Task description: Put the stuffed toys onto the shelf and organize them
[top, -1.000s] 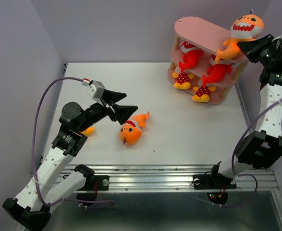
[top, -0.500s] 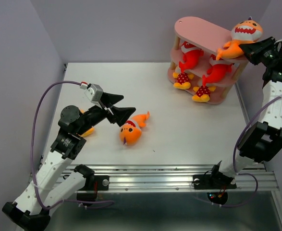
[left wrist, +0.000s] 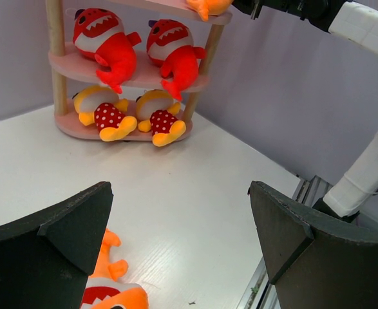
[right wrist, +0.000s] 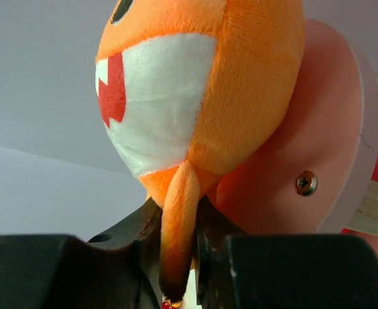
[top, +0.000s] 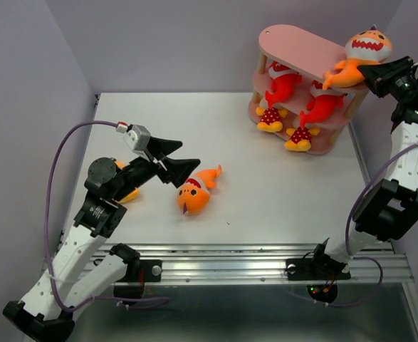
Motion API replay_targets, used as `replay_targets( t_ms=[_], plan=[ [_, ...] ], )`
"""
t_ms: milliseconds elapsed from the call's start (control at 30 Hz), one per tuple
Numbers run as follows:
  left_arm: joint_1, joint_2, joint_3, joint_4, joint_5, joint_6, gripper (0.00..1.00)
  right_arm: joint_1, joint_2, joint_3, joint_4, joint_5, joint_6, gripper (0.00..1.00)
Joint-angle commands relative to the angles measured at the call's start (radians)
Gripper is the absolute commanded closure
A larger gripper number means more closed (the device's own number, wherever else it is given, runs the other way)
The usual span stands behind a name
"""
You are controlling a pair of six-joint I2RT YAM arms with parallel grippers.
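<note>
One orange shark (top: 364, 48) perches at the shelf's (top: 294, 41) top right end, fin pinched in the narrow right tool (top: 377, 73); release only once it rests squarely. Left tool (top: 187, 154) gapes wide.

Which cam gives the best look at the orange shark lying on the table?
Top external: the orange shark lies whole in view on the table. Left wrist catches only its fins and part of its head at the bottom edge. Right wrist doesn't show it.

Left arm (top: 70, 249) and right arm (top: 404, 160): white shells, black joints. A purple cable (top: 55, 165) loops alongside; fingers (left wrist: 53, 235) black, wedge-shaped.
</note>
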Motion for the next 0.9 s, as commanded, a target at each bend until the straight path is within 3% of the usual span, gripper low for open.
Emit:
replay_targets(
  t_ms=[0,867],
  plan=[
    [0.003,-0.021,-0.001,0.044,0.002,-0.012,0.01,-0.007,-0.008,-0.022,0.109,-0.035,0.041,0.83],
    [0.003,-0.023,-0.012,0.053,0.006,-0.022,0.01,-0.007,-0.013,-0.048,0.133,-0.037,0.05,0.78]
  ],
)
